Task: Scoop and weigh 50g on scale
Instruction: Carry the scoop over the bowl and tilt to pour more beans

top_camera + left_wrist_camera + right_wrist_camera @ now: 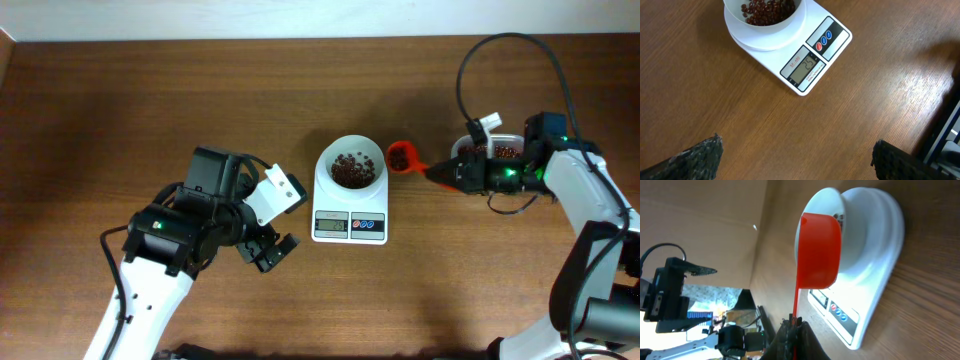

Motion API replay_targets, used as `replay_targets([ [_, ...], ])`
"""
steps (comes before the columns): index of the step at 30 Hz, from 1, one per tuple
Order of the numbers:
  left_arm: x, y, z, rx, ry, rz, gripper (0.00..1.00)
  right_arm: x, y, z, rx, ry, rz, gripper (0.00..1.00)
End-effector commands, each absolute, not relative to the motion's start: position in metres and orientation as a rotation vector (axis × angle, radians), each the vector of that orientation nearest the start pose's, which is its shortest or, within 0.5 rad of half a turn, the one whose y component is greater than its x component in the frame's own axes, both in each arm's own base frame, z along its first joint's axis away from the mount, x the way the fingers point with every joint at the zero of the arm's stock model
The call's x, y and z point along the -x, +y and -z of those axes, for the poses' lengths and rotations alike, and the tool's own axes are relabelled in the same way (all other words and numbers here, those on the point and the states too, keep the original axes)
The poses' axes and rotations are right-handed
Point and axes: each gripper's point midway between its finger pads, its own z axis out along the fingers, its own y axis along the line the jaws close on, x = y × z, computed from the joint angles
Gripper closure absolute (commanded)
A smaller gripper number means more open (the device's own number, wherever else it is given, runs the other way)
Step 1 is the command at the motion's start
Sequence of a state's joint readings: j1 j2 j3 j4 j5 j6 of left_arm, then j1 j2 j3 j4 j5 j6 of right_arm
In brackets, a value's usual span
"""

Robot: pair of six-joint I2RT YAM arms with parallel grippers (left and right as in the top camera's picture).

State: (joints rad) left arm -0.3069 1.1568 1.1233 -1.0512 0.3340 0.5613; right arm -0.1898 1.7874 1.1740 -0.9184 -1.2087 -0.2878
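Your right gripper (434,173) is clamped on the thin handle of the red plastic scoop (401,156), which hangs just beside the round white bowl (372,150) of the white digital scale (349,207) mid-counter (150,100), with some red beans (348,170) already inside. The scoop holds beans, so you're likely about to add a load: tip it into the white bowl. Your left gripper (797,167) gapes wide, holding nothing, with bare counter around it.

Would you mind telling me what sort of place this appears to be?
Probably a robotics lab bench: a left arm and right arm work at a wooden table holding a scale, and the right wrist view shows cabled equipment beyond it.
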Motion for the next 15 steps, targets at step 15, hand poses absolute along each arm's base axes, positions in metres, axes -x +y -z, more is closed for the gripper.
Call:
replay_targets([
  [15,-0.244,-0.137,-0.205,-1.205,2.276,0.355,0.01,-0.347,0.145,-0.153,0.458,2.233,-1.562,0.96],
])
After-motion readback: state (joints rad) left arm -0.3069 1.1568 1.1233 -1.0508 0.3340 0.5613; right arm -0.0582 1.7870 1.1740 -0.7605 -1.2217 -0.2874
